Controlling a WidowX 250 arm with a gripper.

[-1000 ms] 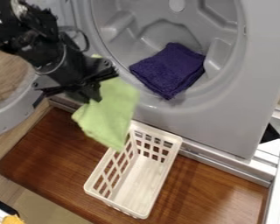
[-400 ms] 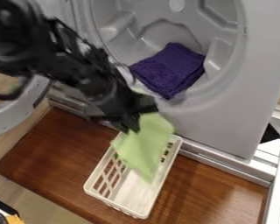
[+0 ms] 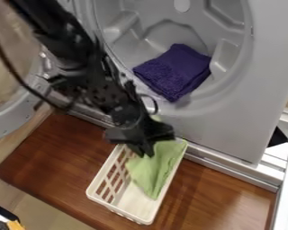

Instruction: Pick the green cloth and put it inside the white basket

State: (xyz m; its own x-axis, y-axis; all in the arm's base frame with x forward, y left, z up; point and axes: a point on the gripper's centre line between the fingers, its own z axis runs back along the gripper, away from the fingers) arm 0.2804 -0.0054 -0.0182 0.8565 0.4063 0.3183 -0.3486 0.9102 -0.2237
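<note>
green cloth (image 3: 151, 173) droops down inside the white basket (image 3: 136, 204), pinched between the fingers of the black gripper (image 3: 145, 152), which hangs over the basket's end nearest the grey machine (image 3: 231, 128). the basket sits on brown wood (image 3: 50, 152), and a purple cloth (image 3: 174, 72) lies inside the machine's round opening.

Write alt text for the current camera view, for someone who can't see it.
A black gripper holds a green cloth that hangs into a white slatted basket on a dark wooden board. Behind, a folded purple cloth lies inside the round opening of a grey machine.
</note>
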